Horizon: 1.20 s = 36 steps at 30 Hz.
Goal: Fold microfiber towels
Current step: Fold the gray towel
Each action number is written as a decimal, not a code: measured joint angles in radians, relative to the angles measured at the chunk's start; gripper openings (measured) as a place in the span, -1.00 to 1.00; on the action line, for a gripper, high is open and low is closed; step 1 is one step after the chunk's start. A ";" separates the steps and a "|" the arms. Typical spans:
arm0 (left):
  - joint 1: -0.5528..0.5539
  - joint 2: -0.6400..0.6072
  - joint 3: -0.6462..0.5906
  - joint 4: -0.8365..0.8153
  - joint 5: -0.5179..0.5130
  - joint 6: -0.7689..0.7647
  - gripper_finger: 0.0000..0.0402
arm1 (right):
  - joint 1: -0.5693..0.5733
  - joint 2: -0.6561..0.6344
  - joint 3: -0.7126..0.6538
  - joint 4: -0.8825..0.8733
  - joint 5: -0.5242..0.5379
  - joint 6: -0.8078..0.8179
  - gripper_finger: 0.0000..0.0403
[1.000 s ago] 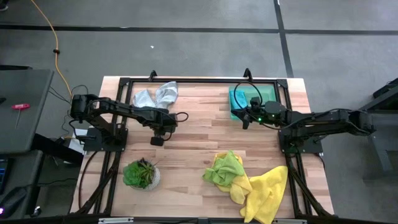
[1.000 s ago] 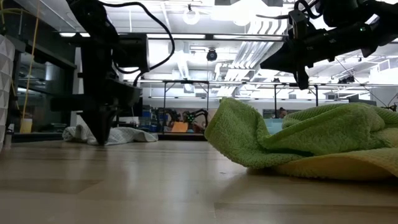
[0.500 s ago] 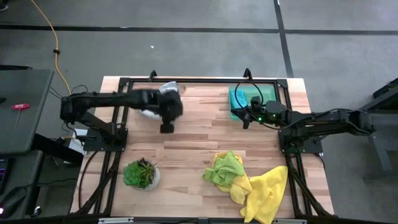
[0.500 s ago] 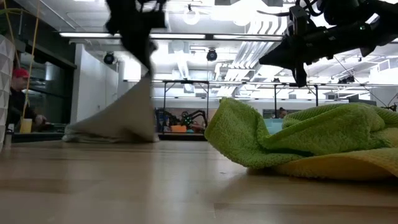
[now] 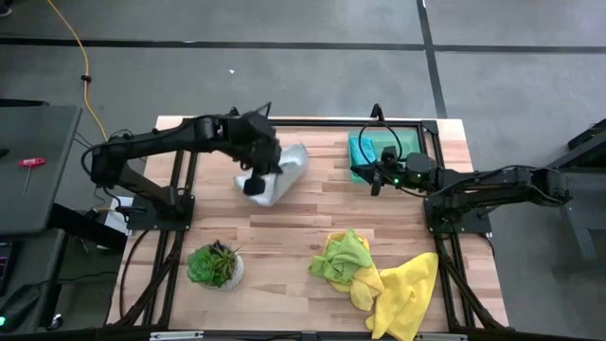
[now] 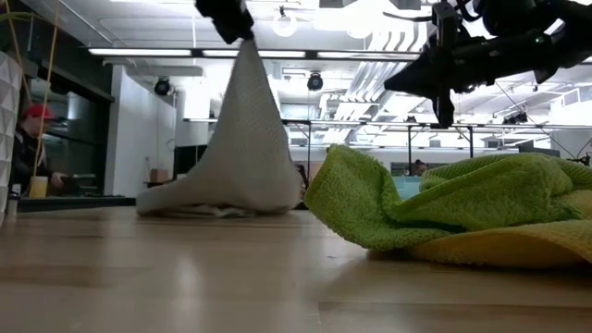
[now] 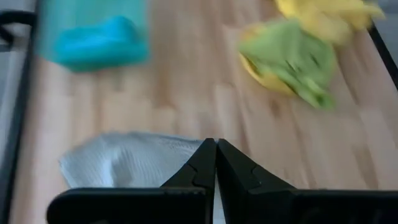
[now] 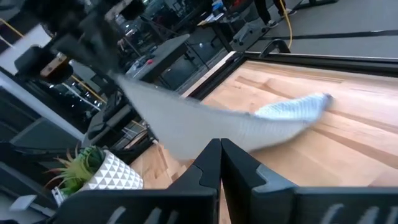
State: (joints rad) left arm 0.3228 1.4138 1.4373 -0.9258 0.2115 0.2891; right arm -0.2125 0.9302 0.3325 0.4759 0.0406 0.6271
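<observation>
Altogether four towels (image 5: 284,172), one plant (image 5: 214,264).

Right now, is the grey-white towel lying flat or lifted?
Lifted at one corner: the left gripper pinches the grey-white towel, which hangs tent-like, lower edge on the table.

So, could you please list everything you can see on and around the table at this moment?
Grey-white towel: one, pale grey, far-left part of the table, one corner lifted, the rest trailing on the wood.
Teal towel: one, teal, far-right area, under the right arm.
Lime green towel: one, crumpled, near-right, lying on the yellow one.
Yellow towel: one, bright yellow, near-right corner.
Potted plant: one, green, near-left.
Table: one, light wood.
Person: one, red cap, in the room beyond.
Left gripper: shut on the grey-white towel, raised.
Right gripper: shut, empty, beside the teal towel.
</observation>
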 joint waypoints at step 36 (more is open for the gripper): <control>-0.366 0.000 -0.477 -0.109 -0.213 -0.510 -1.00 | -0.189 1.078 1.169 -1.150 -0.061 -0.793 -0.31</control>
State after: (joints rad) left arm -0.0433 1.4136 0.9607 -1.0351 -0.0010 -0.2204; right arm -0.4011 2.0085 1.5019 -0.6737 -0.0206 -0.1658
